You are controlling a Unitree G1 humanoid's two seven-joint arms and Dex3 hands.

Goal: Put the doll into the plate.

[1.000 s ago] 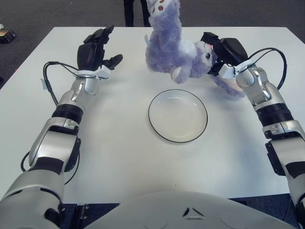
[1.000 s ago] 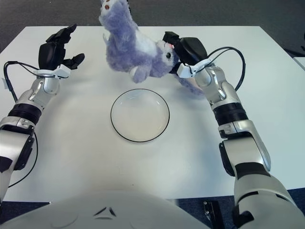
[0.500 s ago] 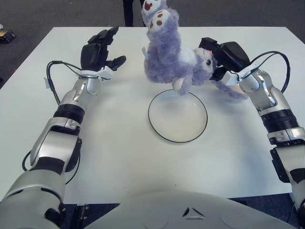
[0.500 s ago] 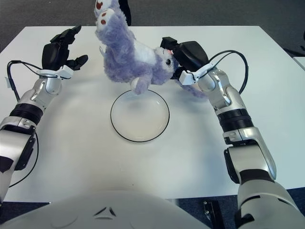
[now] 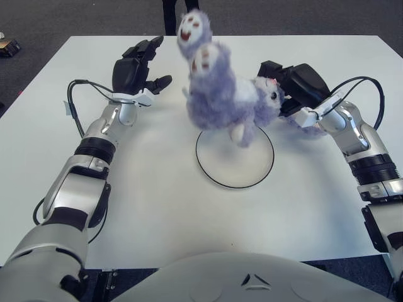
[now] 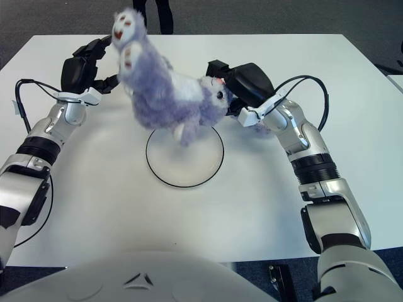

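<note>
Well, the carry is nearly done: the right hand (image 5: 291, 83) has its fingers closed on the head end of the purple doll (image 5: 223, 100), and the toy hangs in the air above the far rim of the plate (image 5: 234, 170), its two paws with brown pads sticking up toward the far side. One pale foot dangles over the plate's far edge, though I can't tell whether it touches the dish. The plate sits on the white table (image 5: 151, 207), roughly in the middle, with nothing in it. The left hand (image 5: 135, 66) shows off to the left of the doll, fingers loosely spread and holding nothing. What's left, I'd say, is to bring the doll a little nearer and lower until its body is over the plate's centre, then loosen the fingers; the bulky toy could easily flop over the rim.
</note>
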